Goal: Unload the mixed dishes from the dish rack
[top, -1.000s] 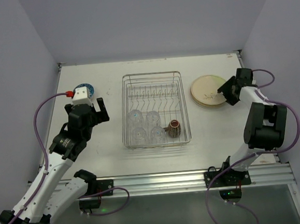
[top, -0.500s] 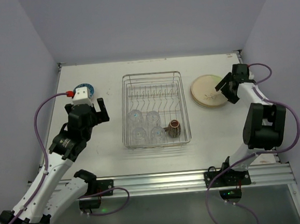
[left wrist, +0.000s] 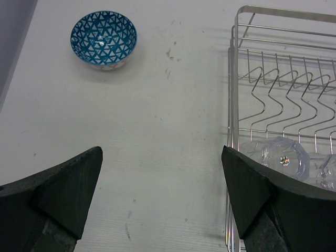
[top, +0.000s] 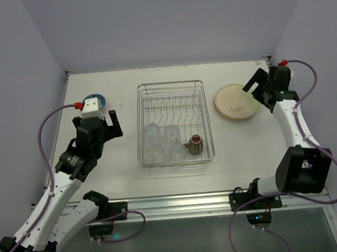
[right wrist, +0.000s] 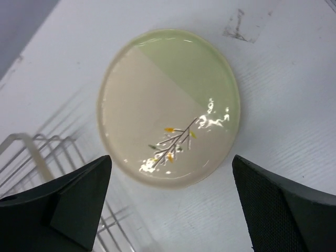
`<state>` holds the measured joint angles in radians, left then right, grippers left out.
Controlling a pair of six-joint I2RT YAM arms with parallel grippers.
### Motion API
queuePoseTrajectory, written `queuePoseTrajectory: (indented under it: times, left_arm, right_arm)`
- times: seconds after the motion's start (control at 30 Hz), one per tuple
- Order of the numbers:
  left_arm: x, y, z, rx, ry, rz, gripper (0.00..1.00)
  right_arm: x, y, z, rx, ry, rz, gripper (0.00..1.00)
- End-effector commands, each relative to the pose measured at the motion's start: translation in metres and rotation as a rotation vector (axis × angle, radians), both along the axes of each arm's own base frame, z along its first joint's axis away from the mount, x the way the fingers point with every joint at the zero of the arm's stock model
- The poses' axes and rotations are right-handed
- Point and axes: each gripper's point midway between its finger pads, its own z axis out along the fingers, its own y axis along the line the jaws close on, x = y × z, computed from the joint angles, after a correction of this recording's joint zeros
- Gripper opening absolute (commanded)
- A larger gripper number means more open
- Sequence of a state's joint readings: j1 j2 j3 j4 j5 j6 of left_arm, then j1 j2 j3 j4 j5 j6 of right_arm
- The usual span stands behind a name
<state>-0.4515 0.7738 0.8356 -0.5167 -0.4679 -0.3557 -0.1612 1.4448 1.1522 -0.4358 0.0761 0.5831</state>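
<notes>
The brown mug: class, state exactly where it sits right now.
In the top view, the brown mug sits inside the dish rack, in its near right corner, just right of the clear glasses.

- Rack (top: 170, 83): silver wire basket, rectangular, low sides, row of upright prongs across far half; sits mid-table (top: 119, 165).
- Glasses (top: 152, 131): four, clear, clustered two by two in near-left part of rack.
- Mug (top: 195, 144): small, dark brown, in rack just right of glasses, near right corner.
- Plates (top: 235, 102): round stack flat on table, right of rack; top one cream with pale-green segment and sprig motif.
- Bowl (left wrist: 103, 40): small, blue triangle pattern, upright on table, well left of rack.
</notes>
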Motion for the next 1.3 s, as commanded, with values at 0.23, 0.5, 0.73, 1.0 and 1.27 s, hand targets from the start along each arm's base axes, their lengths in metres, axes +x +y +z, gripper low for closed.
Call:
queuePoseTrajectory:
  times: [0.23, 0.5, 0.73, 1.0, 1.27]
  left_arm:
    - [0.002, 0.02, 0.011, 0.008, -0.049, 0.113, 1.0]
    - [0.003, 0.02, 0.01, 0.01, -0.045, 0.119, 1.0]
    - [0.004, 0.014, 0.007, 0.005, -0.035, 0.089, 1.0]
    - [0.005, 0.01, 0.004, 0.006, -0.025, 0.065, 1.0]
    - [0.006, 0.006, 0.002, 0.006, -0.017, 0.041, 1.0]
  right_arm:
    - [-0.029, 0.098, 0.088, -0.036, -0.175, 0.411, 0.99]
    - [-0.062, 0.188, 0.088, -0.13, -0.117, 0.65, 0.98]
    - [-0.106, 0.237, 0.056, -0.225, 0.009, 0.808, 0.94]
    - [-0.139, 0.258, 0.017, -0.303, 0.137, 0.959, 0.9]
    - [-0.15, 0.267, 0.001, -0.35, 0.186, 1.021, 0.88]
